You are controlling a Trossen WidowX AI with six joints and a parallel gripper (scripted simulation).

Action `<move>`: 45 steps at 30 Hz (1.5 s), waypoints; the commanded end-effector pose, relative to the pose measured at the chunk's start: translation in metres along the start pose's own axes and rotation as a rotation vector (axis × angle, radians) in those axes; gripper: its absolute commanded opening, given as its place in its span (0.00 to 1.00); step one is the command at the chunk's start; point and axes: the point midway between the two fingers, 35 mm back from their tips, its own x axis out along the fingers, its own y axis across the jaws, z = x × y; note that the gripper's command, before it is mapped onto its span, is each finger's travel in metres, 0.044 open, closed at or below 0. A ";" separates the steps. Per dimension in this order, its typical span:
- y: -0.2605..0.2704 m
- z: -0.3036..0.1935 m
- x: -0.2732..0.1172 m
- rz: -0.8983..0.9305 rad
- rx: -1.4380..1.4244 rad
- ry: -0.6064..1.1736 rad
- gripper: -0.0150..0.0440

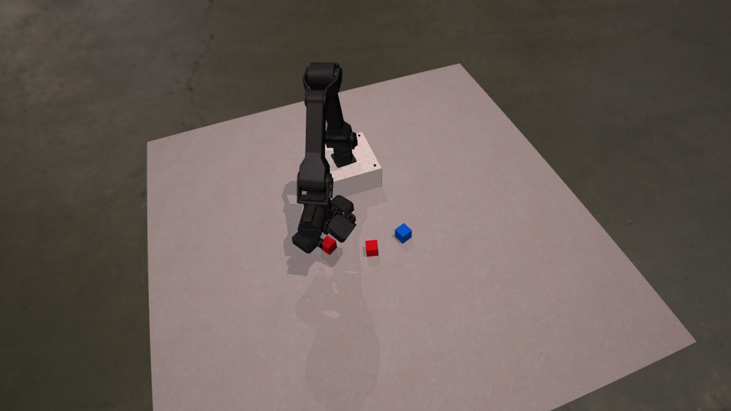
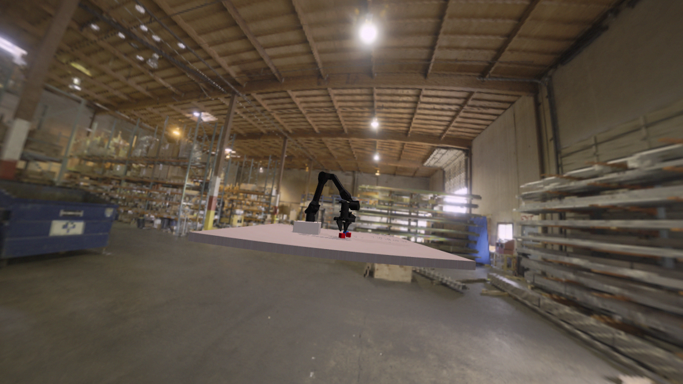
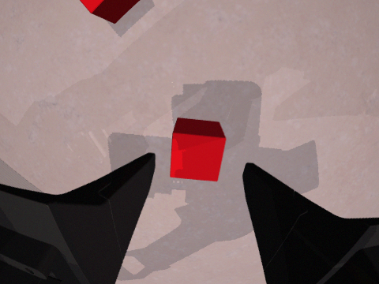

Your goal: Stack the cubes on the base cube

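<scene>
A red cube (image 1: 328,244) (image 3: 197,158) rests on the table, partly in the gripper's shadow. My gripper (image 3: 200,164) (image 2: 343,231) points down over it and is open, with one finger to each side in the wrist view and a gap on both sides. How far the fingertips are above the table is hard to tell. A second red cube (image 1: 371,248) (image 3: 114,11) lies to the right in the top view and is cut off at the top of the wrist view. A blue cube (image 1: 403,233) lies further right, outside the wrist view. The three cubes stand apart and nothing is stacked.
The arm's white mounting block (image 1: 357,180) (image 2: 306,227) stands behind the cubes on the pale table (image 1: 460,317) (image 2: 334,248). The arm reaches forward from it, over the near side. The table's edges are well away from the cubes.
</scene>
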 end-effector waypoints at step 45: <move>-0.004 0.002 -0.039 0.006 -0.003 0.009 0.43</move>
